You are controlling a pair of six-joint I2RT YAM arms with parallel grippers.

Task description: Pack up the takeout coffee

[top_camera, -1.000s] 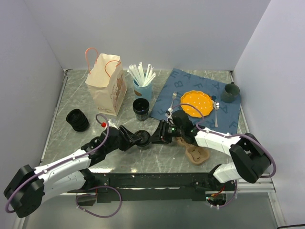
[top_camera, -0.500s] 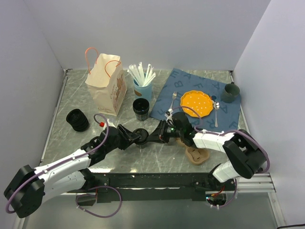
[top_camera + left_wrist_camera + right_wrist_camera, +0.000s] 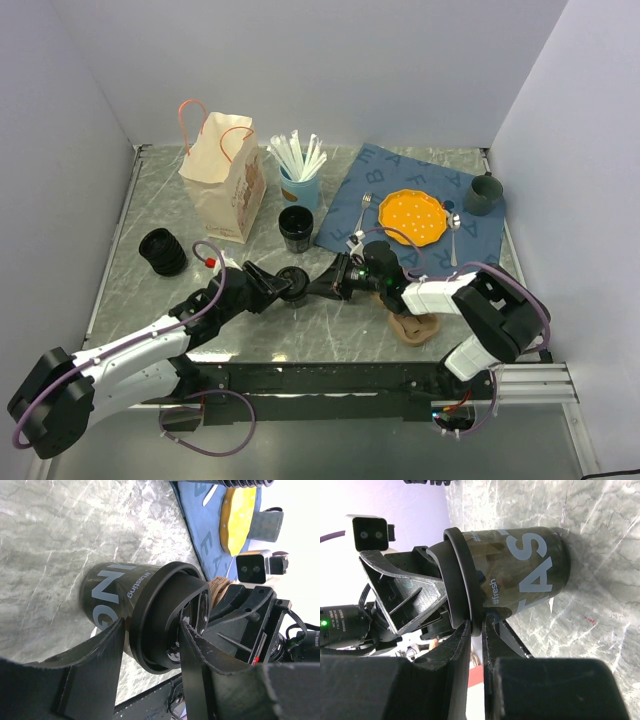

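Black lidded takeout coffee (image 3: 294,284), upright on the marble table (image 3: 330,335), just in front of the lidless black cup (image 3: 296,227). Left gripper (image 3: 151,629) clasps it between both fingers. Right gripper (image 3: 476,625) pinches the lid (image 3: 462,565) rim, a pinch plain only in the right wrist view and masked from overhead.

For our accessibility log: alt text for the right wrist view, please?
A black disposable cup with white lettering stands on a grey marble table, the right gripper pinching the rim of its black plastic lid. The left gripper holds it from the opposite side.
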